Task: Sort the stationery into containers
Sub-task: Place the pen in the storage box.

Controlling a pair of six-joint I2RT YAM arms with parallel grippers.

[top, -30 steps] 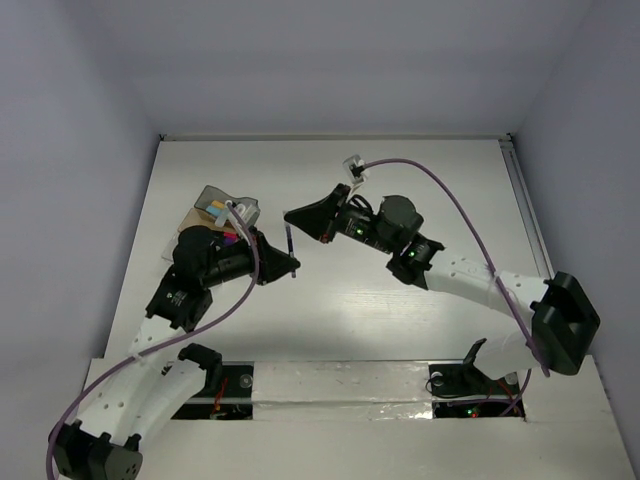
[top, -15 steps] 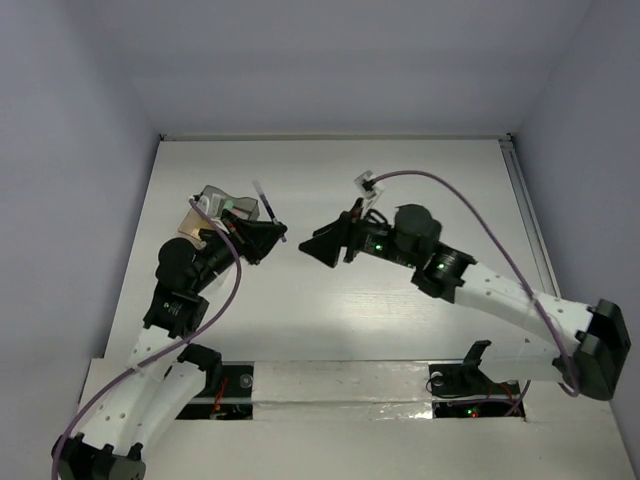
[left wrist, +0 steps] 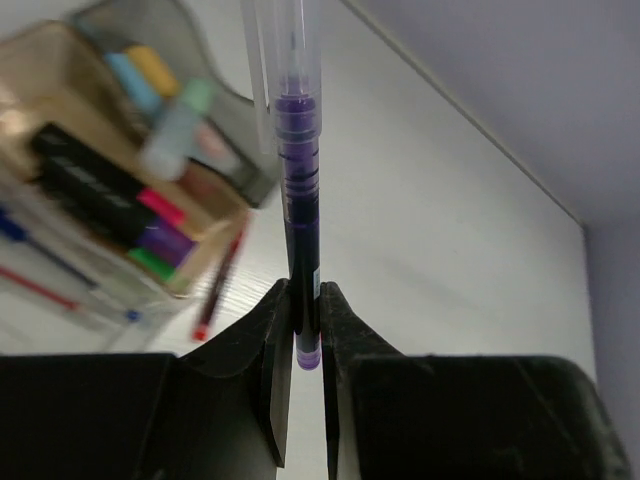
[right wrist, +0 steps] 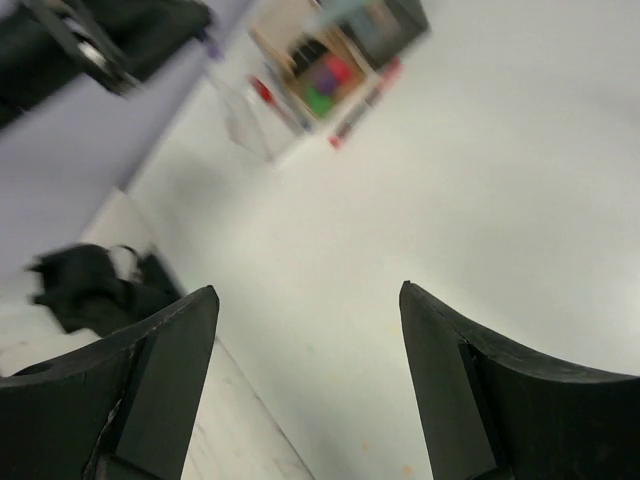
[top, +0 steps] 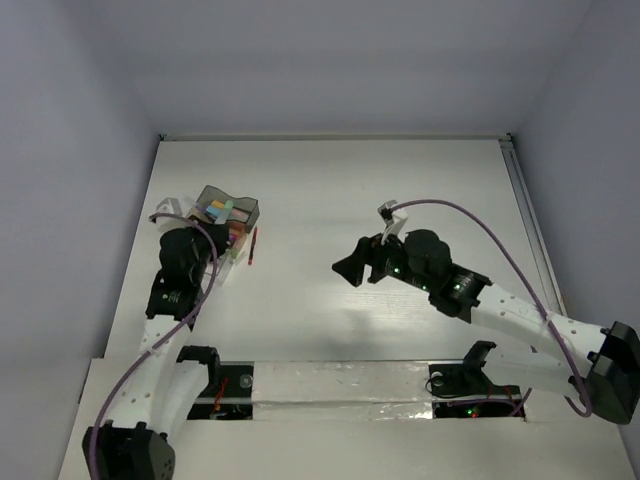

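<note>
A purple pen (left wrist: 300, 215) with a clear barrel stands between the fingers of my left gripper (left wrist: 305, 288), which is shut on its lower end. In the top view that gripper (top: 205, 255) is at the containers (top: 228, 212) on the table's left side. The tan compartment (left wrist: 95, 185) holds several highlighters, and a clear one (left wrist: 55, 275) holds thin blue and red pens. A red pen (top: 252, 245) lies on the table just right of the containers. My right gripper (top: 350, 270) hangs open and holds nothing over the middle of the table; its wrist view shows it (right wrist: 307, 292) above bare tabletop.
The white table (top: 400, 190) ends at walls at the back and on both sides. A metal rail (top: 525, 200) runs along its right edge. Purple cables loop over both arms.
My right gripper opened, let go of the purple pen and drew back to the right. My left gripper carried the pen from the table's middle leftward to the containers.
</note>
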